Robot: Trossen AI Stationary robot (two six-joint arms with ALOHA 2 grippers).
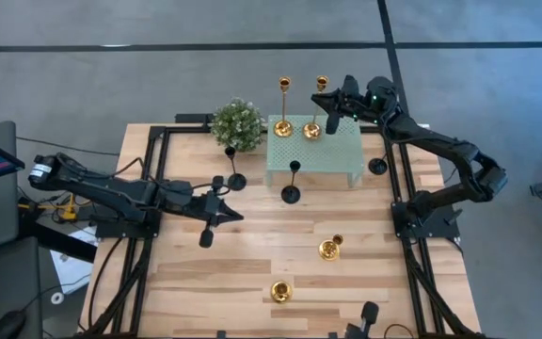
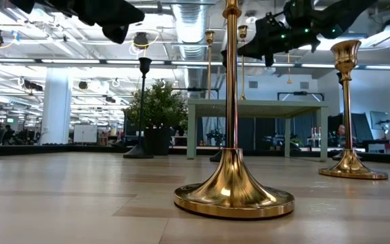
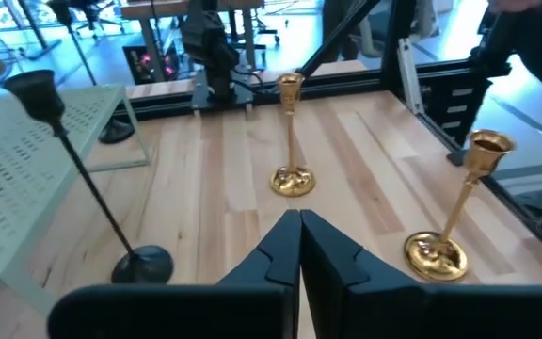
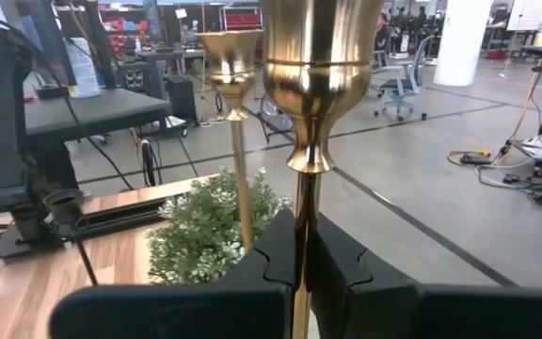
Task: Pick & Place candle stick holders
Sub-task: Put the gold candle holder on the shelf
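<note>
Two tall gold candle stick holders [image 1: 283,126] [image 1: 312,130] stand on the mint green stand [image 1: 337,155] at the far side. My right gripper [image 1: 330,121] is shut on the right one of them [image 4: 323,56]. Two more gold holders [image 1: 329,250] [image 1: 281,292] stand on the table's near right part. Three black holders [image 1: 233,179] [image 1: 291,193] [image 1: 376,167] stand on their round bases around the stand. My left gripper [image 1: 226,215] is shut and empty, above the table left of centre. My right gripper pinches the gold holder's thin stem [image 4: 301,221] between its two fingers, below the cup. The fingers come about level from the table's right and lie across the stem. The holder is upright, and its base [image 1: 312,132] seems to sit on the stand's top.
A round green bushy plant [image 1: 238,122] stands left of the stand. A dark object [image 1: 370,311] lies at the table's near edge. Black frame rails run along the table's left and right sides. Bare wood lies in the table's near left part.
</note>
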